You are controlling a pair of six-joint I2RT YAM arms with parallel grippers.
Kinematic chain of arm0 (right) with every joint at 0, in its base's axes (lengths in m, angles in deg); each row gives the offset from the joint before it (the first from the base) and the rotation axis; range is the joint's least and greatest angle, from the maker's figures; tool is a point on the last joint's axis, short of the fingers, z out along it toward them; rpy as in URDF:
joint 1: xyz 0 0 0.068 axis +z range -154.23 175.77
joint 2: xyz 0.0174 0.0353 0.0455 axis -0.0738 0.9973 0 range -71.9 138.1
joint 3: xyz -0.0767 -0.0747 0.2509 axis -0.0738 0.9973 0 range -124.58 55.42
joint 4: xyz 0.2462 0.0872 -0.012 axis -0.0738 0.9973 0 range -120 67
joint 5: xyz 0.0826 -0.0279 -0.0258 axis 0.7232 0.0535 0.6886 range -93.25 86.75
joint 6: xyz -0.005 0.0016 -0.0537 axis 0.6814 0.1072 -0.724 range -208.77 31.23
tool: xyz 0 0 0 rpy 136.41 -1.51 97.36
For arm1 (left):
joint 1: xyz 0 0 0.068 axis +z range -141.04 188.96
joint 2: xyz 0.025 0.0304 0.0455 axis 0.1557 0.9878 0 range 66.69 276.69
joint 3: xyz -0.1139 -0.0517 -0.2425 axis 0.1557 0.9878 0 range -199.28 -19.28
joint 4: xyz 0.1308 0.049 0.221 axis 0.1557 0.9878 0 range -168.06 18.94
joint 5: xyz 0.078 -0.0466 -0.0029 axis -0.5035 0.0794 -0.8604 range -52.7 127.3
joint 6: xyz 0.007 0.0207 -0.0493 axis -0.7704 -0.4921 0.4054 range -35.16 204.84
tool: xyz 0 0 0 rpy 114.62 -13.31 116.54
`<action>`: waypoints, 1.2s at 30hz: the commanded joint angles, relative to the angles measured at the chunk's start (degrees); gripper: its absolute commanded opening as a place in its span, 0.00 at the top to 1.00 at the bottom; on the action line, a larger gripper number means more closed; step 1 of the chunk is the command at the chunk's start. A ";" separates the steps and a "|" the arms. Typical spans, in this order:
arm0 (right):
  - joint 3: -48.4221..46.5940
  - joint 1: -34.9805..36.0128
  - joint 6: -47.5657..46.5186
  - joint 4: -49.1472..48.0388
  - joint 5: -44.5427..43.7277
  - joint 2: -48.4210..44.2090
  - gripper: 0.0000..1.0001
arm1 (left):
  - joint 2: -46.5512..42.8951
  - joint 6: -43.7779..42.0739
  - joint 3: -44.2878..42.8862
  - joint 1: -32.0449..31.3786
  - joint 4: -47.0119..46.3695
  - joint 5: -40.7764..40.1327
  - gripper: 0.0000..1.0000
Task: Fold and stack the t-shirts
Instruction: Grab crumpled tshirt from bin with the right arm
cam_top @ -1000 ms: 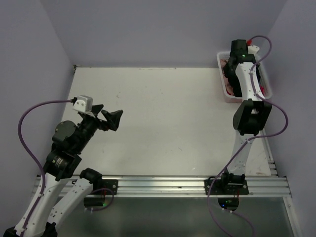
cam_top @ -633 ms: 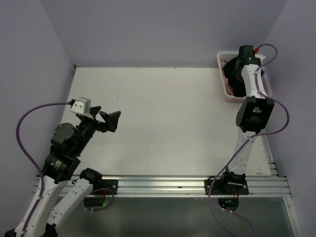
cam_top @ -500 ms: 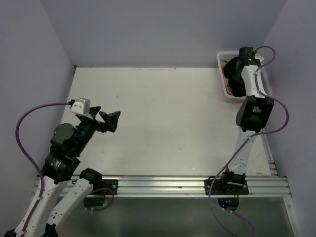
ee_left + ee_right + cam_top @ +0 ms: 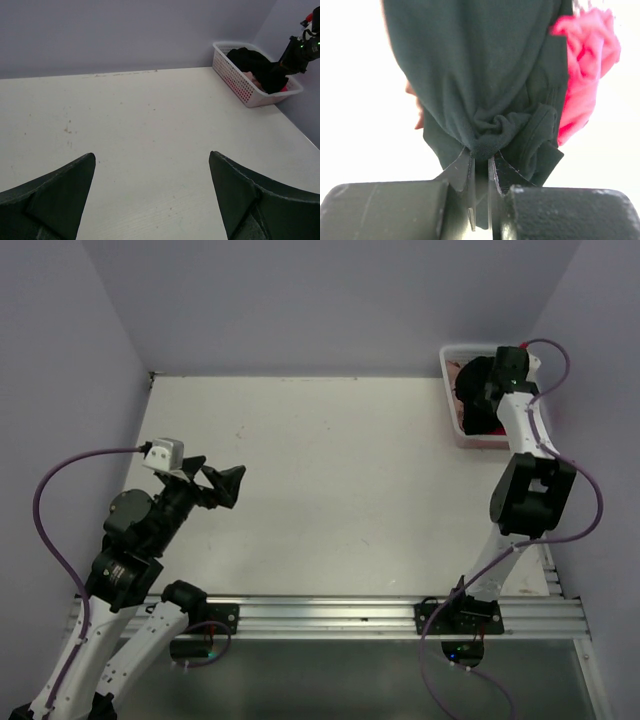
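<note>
Right gripper point(image 4: 481, 160) pinches a small bunch of black t-shirt point(image 4: 480, 75) at the white lattice basket point(image 4: 235, 80), left gripper point(image 4: 151, 159) spread, empty; thin pinch may slip, or snag the red t-shirt point(image 4: 585, 65) along.

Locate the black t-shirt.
In the top view the black t-shirt sits far right, in the white basket, pinched by the right claw beside a red t-shirt.
</note>
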 commanded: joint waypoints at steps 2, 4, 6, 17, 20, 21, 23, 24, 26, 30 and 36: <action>6.44 0.53 -3.37 -15.15 6.84 -14.66 1.00 | 0.27 1.09 0.88 -0.20 -1.57 2.28 0.00; 8.10 0.53 -3.81 -16.57 8.16 -16.96 1.00 | 0.35 1.26 1.32 -0.20 -2.27 2.55 0.00; 8.90 0.53 -3.98 -18.58 11.32 -19.77 1.00 | 0.70 1.44 1.58 -0.20 -2.71 2.99 0.00; 14.79 1.15 -3.55 -31.07 22.40 -32.43 1.00 | 2.37 1.53 1.67 -0.20 -3.50 3.70 0.00; 16.54 1.15 -2.32 -34.57 25.91 -35.68 1.00 | 2.73 1.61 1.67 -0.20 -3.68 3.96 0.00; 16.81 1.23 -2.14 -35.55 26.53 -36.65 1.00 | 2.73 1.61 1.67 -0.20 -3.68 3.87 0.00; 17.34 1.50 -1.44 -38.10 28.46 -39.73 1.00 | 2.73 1.53 1.76 -0.20 -3.76 3.79 0.00; 16.99 1.50 -1.09 -38.46 29.60 -40.69 1.00 | 2.82 1.53 1.76 -0.20 -3.68 3.78 0.00; 16.12 1.67 -0.21 -39.34 32.93 -42.97 1.00 | 2.90 1.53 1.84 -0.20 -3.68 3.78 0.00; 13.48 1.85 2.95 -41.80 39.62 -46.06 1.00 | 3.34 1.70 1.93 -0.20 -4.11 3.96 0.00; 8.57 2.02 8.75 -45.14 50.33 -47.21 1.00 | 3.87 1.79 1.67 -0.20 -4.82 4.14 0.00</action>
